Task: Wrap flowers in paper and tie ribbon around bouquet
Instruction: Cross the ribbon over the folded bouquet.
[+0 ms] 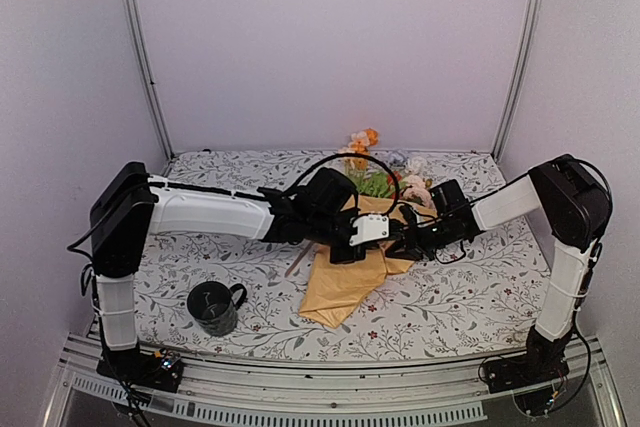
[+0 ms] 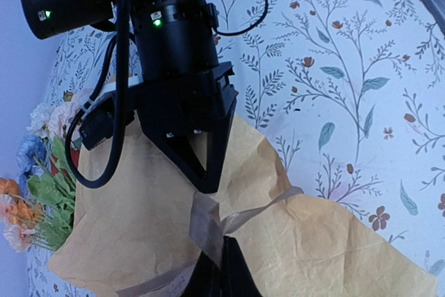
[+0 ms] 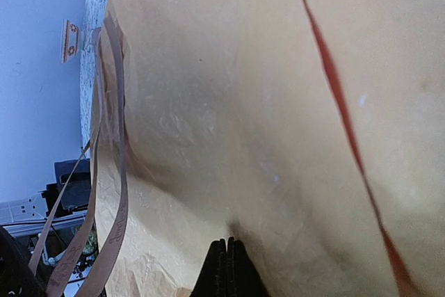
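Observation:
The bouquet lies mid-table: mustard-yellow paper point(image 1: 345, 292) rolled into a cone, with the flowers point(image 1: 385, 185) showing at its far wide end. In the left wrist view the tan ribbon point(image 2: 205, 217) crosses over the paper point(image 2: 327, 248), and my left gripper point(image 2: 224, 245) is shut on it. My right gripper point(image 2: 208, 184) points down just beyond, its tip on the paper beside the ribbon crossing. From the right wrist, that gripper point(image 3: 228, 243) is shut with its tips pressed into the paper point(image 3: 264, 102); ribbon loops point(image 3: 119, 172) hang at the left. Both grippers point(image 1: 380, 244) point(image 1: 400, 245) meet over the cone's middle.
A black mug point(image 1: 212, 307) stands near the front left of the leafy tablecloth point(image 1: 480, 297). The bouquet's orange flowers point(image 1: 362, 139) lie at the back edge. One ribbon end point(image 1: 295, 265) trails left of the cone. Walls enclose three sides.

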Tool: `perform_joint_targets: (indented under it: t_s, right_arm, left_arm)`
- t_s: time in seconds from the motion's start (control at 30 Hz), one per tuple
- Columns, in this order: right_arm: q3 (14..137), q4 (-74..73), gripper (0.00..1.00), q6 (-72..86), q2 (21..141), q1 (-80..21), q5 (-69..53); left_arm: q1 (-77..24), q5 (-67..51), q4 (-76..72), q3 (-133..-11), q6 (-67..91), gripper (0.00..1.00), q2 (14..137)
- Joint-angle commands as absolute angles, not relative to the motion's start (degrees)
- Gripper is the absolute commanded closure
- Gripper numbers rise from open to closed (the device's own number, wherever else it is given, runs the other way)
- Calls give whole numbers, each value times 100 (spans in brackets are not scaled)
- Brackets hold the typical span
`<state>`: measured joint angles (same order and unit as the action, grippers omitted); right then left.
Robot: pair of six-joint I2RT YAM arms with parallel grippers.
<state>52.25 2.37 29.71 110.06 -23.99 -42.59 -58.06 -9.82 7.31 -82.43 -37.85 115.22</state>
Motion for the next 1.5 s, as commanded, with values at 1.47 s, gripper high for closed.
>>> perform_joint_targets:
  t_s: [1.47]
  right_arm:
    - [5702,-52,100,2028,11133,-2839,-6290]
  left_arm:
    - [-5370,-492,-543,-8497,-3140,100,12303]
